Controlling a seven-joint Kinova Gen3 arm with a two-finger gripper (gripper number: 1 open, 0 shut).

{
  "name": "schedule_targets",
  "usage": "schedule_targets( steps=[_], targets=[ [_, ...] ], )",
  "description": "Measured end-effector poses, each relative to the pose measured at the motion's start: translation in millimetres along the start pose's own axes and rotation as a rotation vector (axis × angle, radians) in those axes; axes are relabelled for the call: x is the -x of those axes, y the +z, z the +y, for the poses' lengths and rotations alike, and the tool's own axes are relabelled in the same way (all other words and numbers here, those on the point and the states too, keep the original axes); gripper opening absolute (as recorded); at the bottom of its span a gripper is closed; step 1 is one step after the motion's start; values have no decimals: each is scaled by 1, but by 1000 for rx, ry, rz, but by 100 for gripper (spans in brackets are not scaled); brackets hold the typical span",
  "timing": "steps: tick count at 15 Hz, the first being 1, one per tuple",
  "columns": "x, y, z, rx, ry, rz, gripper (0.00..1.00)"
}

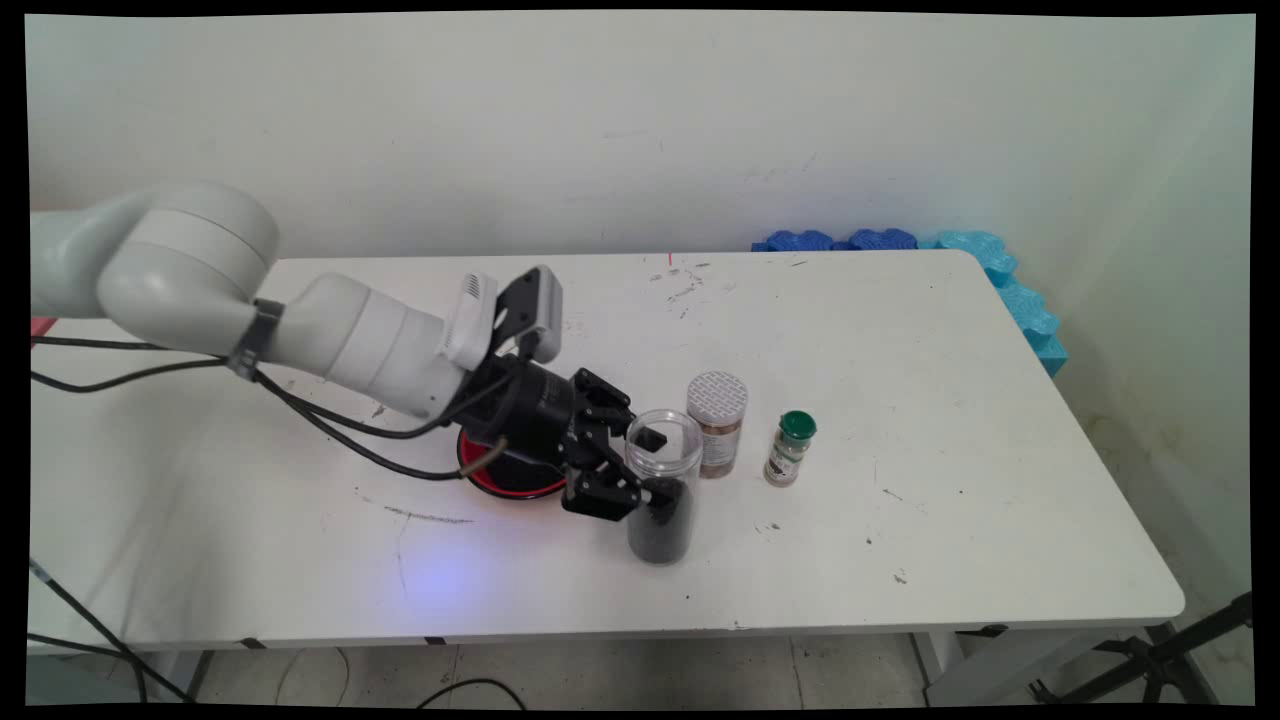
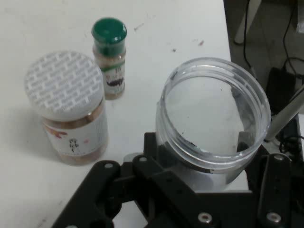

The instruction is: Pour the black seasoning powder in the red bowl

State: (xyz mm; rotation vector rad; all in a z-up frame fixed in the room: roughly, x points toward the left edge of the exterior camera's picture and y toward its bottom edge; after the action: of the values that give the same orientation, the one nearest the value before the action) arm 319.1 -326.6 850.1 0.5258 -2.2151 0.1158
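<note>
A clear, lidless plastic jar (image 1: pixel 662 500) with dark stuff at its bottom stands upright on the white table (image 1: pixel 900 400). My gripper (image 1: pixel 655 465) comes in from the left and holds it just under the rim, one finger on each side. In the hand view the jar's open mouth (image 2: pixel 213 111) fills the space between the fingers of my gripper (image 2: pixel 199 154). A spice jar with a white patterned lid (image 1: pixel 717 423) (image 2: pixel 66 107) stands just right of the clear jar. Beyond it is a small bottle with a green cap (image 1: pixel 790 447) (image 2: pixel 110 57).
A red-rimmed dish with a black inside (image 1: pixel 505 478) lies under the wrist, left of the jar. Blue foam pieces (image 1: pixel 1010 285) line the table's far right corner. Black cables (image 1: pixel 330 425) hang from the arm. The table's front edge (image 1: pixel 700 625) is close in front of the jar.
</note>
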Motion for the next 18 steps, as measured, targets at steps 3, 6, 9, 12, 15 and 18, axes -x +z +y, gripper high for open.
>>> schedule_targets(
  steps=[3, 6, 9, 12, 15, 18],
  targets=[
    [-9, -20, 4, 1, -15, 13, 0],
    [-21, -48, 9, 3, -48, 32, 0],
    [-32, -80, 12, 4, -72, 39, 0],
    [-41, -112, 12, 5, -97, 45, 0],
    [-49, -142, 13, 16, -131, 43, 0],
    [-53, -162, 13, 30, -151, 36, 0]
  ],
)
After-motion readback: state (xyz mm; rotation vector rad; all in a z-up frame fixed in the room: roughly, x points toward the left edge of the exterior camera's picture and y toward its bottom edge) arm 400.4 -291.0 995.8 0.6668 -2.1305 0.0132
